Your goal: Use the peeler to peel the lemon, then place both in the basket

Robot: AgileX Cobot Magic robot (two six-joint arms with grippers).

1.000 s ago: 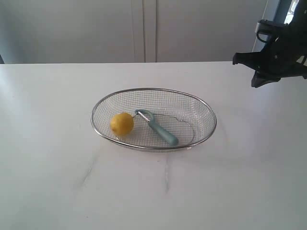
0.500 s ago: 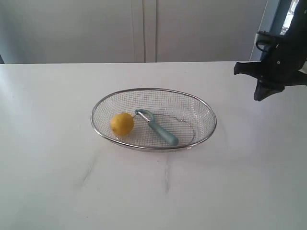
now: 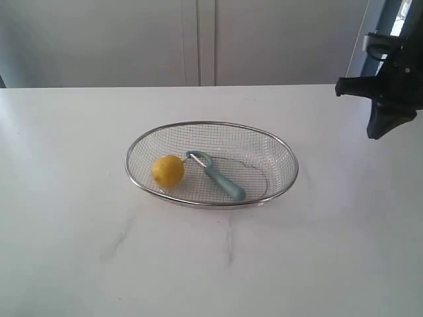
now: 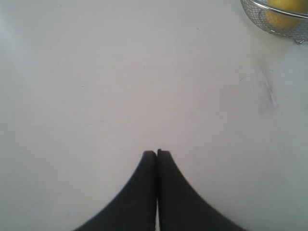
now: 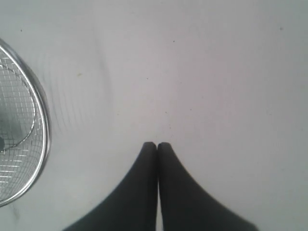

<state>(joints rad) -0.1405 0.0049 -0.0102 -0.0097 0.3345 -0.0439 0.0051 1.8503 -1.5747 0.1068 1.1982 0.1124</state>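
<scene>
The yellow lemon lies in the left part of the silver wire basket, and the teal-handled peeler rests beside it with its metal blade head touching the fruit. A corner of the basket with the lemon shows in the left wrist view. My left gripper is shut and empty over bare table, out of the exterior view. Far right of the basket, my right gripper hangs shut and empty, seen as a dark arm at the picture's edge; the basket rim lies off to its side.
The white table stretches wide around the basket. Grey cabinet doors stand behind the far edge. Faint scuff marks streak the tabletop in front of the basket.
My right arm has drawn back to the right, away from the basket, and slightly lower in the picture. Lemon, peeler and basket have stayed put.
</scene>
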